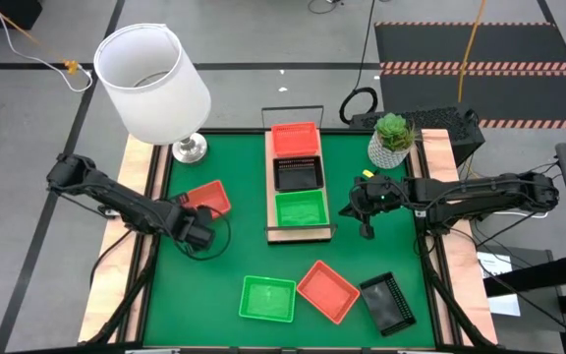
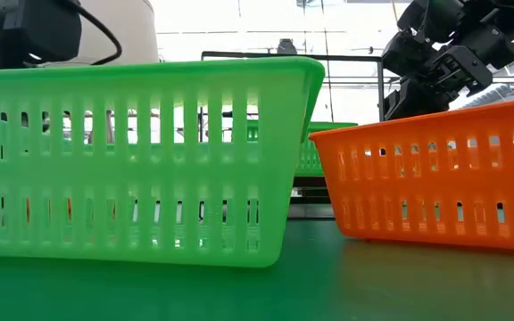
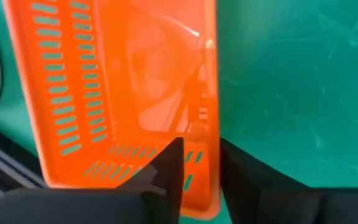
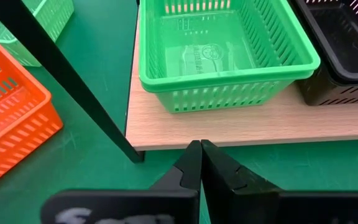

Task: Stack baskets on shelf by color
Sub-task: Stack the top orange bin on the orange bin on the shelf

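Observation:
The shelf (image 1: 271, 197) runs near to far at mid-table. It carries an orange-red basket (image 1: 296, 140), a black one (image 1: 298, 173) and a green one (image 1: 301, 209). In the right wrist view that green basket (image 4: 222, 56) shows only one rim. A third orange-red basket (image 1: 209, 199) sits left of the shelf, with my left gripper (image 1: 195, 216) closing on it. My right gripper (image 1: 367, 228) hovers shut just right of the shelf's near end, touching nothing. Loose on the mat near the front lie a green basket (image 1: 267, 297), an orange-red one (image 1: 327, 290) and a black one (image 1: 388, 302). My left gripper straddles one side wall (image 3: 209, 134) of the orange-red basket, one finger (image 3: 166, 171) inside the basket and the other (image 3: 244, 177) outside. The fingers come from above, slanting down. I cannot tell whether the basket's floor is off the mat.
A white lamp (image 1: 155, 79) stands at the table's far left corner and a potted plant (image 1: 393, 138) at the far right. The shelf's black wire end frame (image 4: 73, 87) rises close to my right gripper. Bare green mat (image 1: 224, 256) lies between the basket at my left gripper and the loose ones.

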